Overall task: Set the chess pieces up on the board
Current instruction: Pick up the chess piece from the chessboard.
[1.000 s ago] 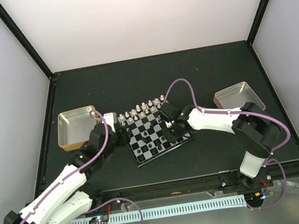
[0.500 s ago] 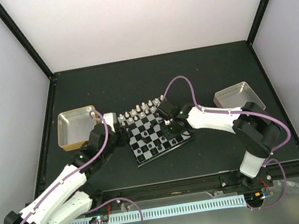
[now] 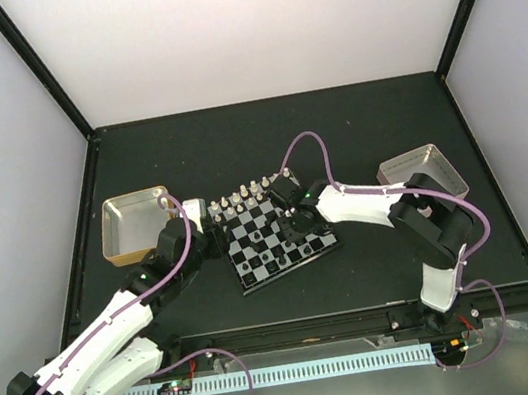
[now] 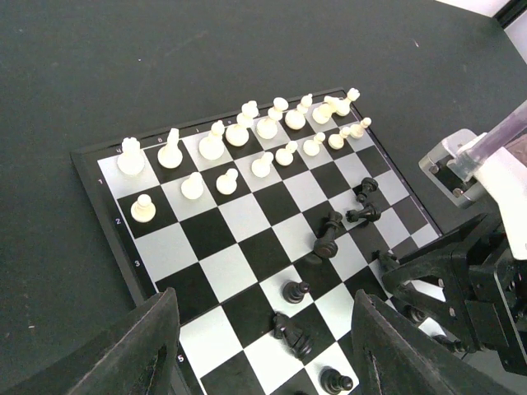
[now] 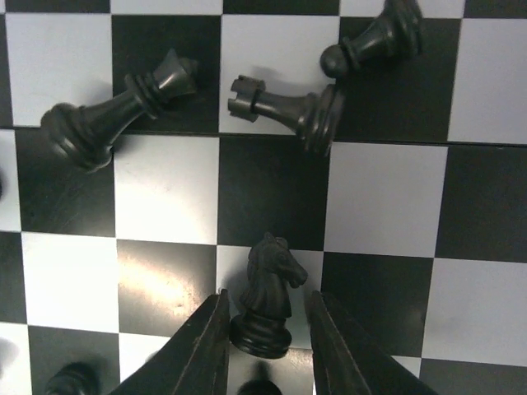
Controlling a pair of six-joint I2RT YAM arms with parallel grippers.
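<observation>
Black desk (image 3: pixel 236 151) carries board (image 3: pixel 262 233) between arms. Left claw (image 4: pixel 265 309) spread wide, empty, hovering over board's near corner. Right claw (image 5: pixel 268 333) brackets toppled black knight (image 5: pixel 268 288) closely; true grip or mere flanking, cannot tell. White pieces (image 4: pixel 247 132) stand in two rows along one edge. Black rook (image 5: pixel 284 103) and two others lie toppled just ahead. Judgement: pinch knight's base squarely, lift straight, avoid brushing fallen pieces, set down centred on home square.
</observation>
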